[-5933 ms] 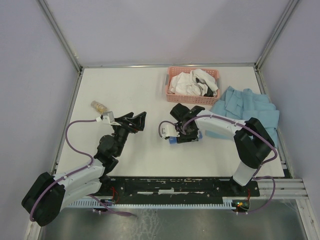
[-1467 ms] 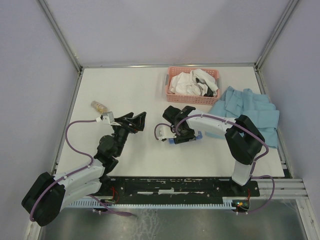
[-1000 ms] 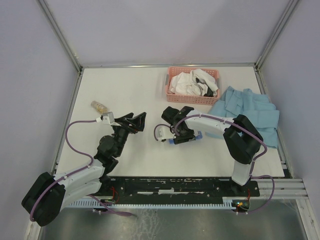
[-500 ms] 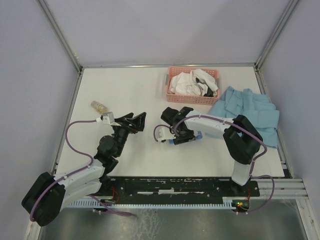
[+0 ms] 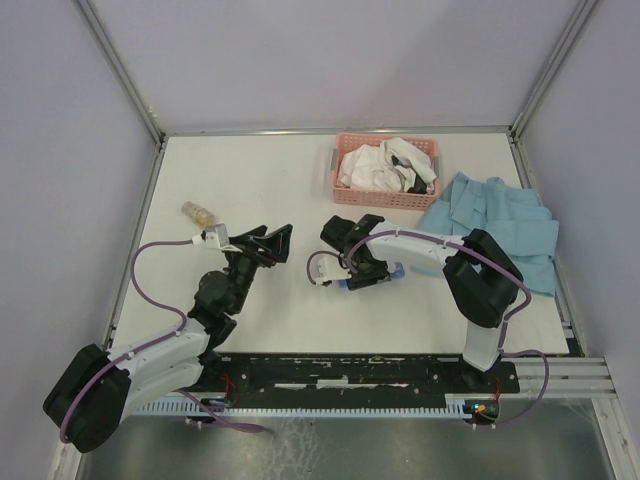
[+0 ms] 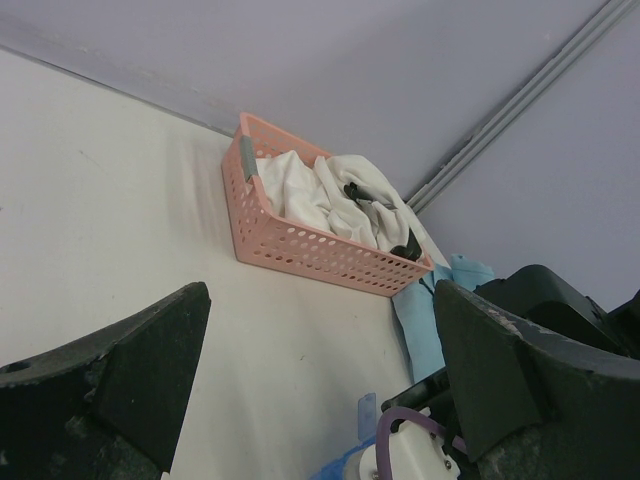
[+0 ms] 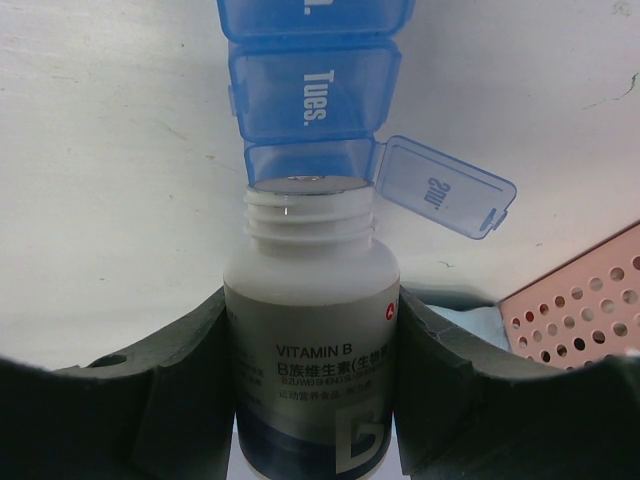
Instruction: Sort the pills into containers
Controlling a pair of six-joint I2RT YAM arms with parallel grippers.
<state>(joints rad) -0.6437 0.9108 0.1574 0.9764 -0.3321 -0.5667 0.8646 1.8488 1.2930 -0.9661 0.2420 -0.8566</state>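
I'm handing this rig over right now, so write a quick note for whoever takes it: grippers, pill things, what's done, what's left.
Left gripper: open, empty.
Right gripper: shut on the uncapped Vitamin B bottle, its mouth at the pill organiser's open compartment, beside Tues.
Done: bottle uncapped, one lid flipped up.
Left: pour the pills; none visible in any compartment.

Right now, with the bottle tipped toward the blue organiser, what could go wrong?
1. The vitamin bottle has a mouth about as wide as the open compartment, so pills could spill onto the table.
2. Nothing steadies the pill organiser; the left gripper hangs open, apart, so the right gripper could nudge it.
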